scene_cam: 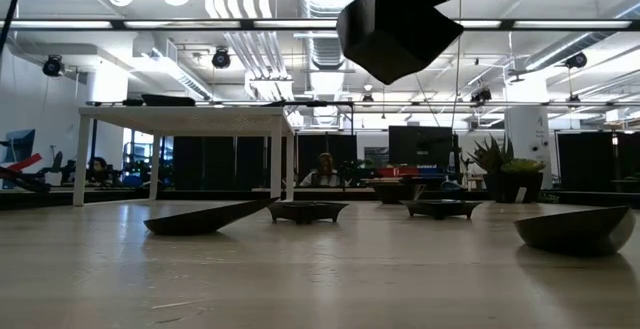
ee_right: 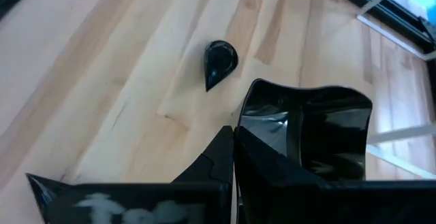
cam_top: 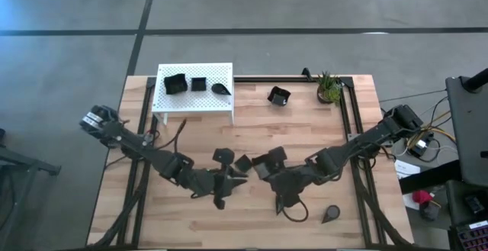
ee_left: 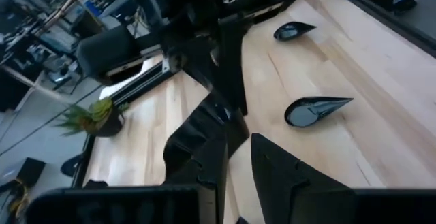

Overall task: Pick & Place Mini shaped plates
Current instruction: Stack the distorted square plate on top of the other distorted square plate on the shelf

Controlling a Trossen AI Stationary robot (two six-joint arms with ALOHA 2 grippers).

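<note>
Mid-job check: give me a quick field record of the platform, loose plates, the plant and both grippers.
platform: white perforated platform, far left of the table, carrying three black plates
plate near plant: square black plate on the wood beside the potted plant
near-edge plate: teardrop plate lying alone on the table, on the right arm's side
right gripper: shut on the rim of a large square plate, lifted off the table
left gripper: mid-table, facing the right gripper; whether it holds anything cannot be told

Glossy black mini shaped plates [cam_top: 279, 95], white perforated platform [cam_top: 194, 98], green plant [cam_top: 329, 88]
</note>
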